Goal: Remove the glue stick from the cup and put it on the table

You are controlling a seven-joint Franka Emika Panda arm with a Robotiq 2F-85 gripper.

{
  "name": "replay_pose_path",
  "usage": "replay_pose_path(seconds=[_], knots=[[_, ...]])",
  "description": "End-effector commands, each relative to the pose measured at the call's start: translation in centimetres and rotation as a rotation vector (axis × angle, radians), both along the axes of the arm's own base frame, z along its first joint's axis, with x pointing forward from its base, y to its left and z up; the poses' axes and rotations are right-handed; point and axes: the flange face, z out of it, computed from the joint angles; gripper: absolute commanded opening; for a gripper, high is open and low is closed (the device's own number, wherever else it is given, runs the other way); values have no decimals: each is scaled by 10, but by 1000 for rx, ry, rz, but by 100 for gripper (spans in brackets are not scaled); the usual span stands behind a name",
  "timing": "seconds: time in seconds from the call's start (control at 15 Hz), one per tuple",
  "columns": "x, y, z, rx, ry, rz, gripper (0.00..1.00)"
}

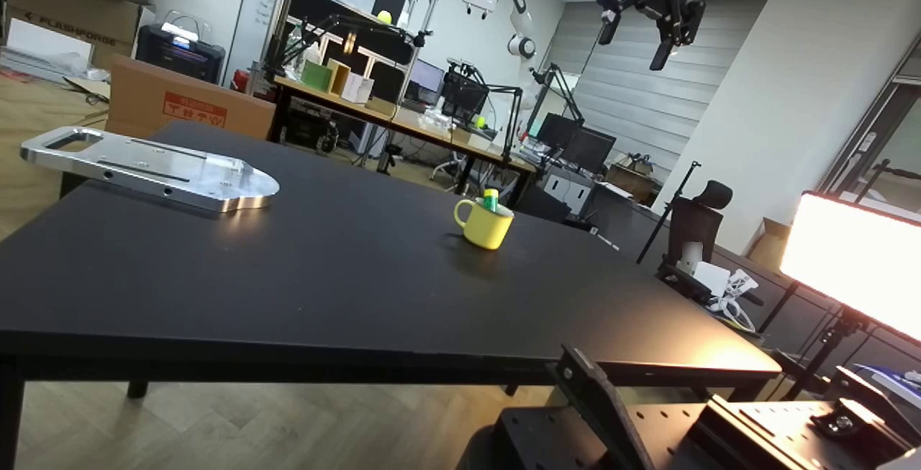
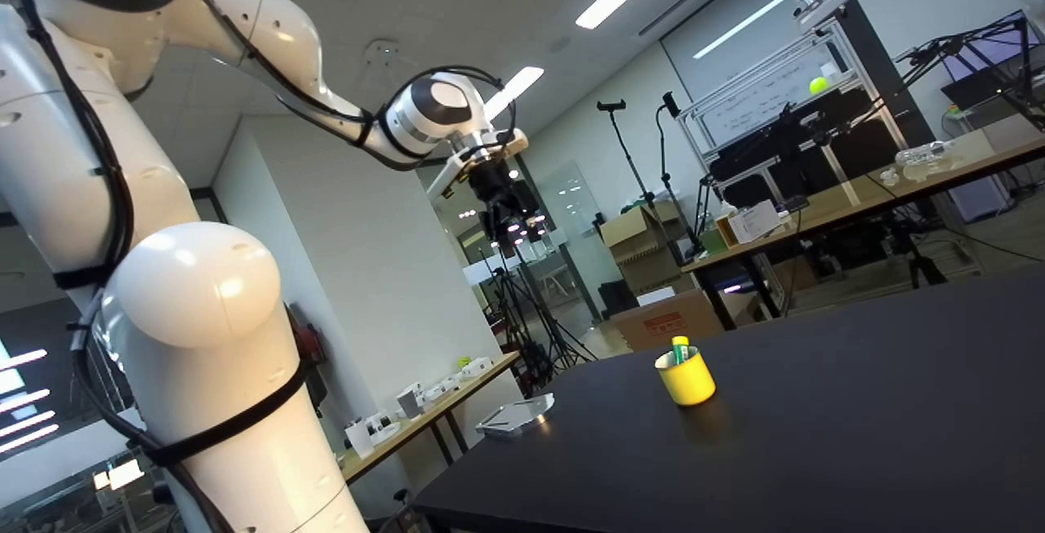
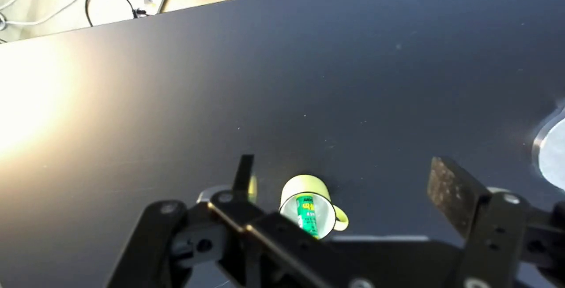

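The yellow cup [image 1: 486, 228] stands upright on the black table [image 1: 324, 268]; it also shows in an exterior view [image 2: 690, 380]. The green glue stick [image 1: 491, 201] stands in the cup with its top and yellow cap above the rim; its lower part is hidden there. In the wrist view the glue stick [image 3: 306, 214] leans inside the cup [image 3: 304, 184], with its near end partly behind the gripper's linkage. My gripper [image 3: 342, 169] is open and empty, high above the table. In both exterior views the gripper [image 1: 634, 44] [image 2: 513, 231] is well apart from the cup.
A silver metal plate with a handle slot [image 1: 155, 168] lies on the table, away from the cup. A bright light panel [image 1: 856, 261] stands beyond the table. A black perforated mount [image 1: 590, 427] is by the near table edge. Workbenches [image 1: 403, 121] stand further back.
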Motion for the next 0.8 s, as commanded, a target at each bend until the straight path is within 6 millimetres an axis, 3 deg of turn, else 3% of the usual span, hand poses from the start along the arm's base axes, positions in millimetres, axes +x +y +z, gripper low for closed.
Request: replay_pose_path(seconds=[0.0,0.27,0.6,0.67,0.73], knots=[[67,-40,-11,-38,90,71,100],[120,-72,-31,-55,165,225,100],[180,-93,-53,18,171,368,100],[188,-95,-58,52,181,359,100],[165,-88,-57,6,169,348,100]])
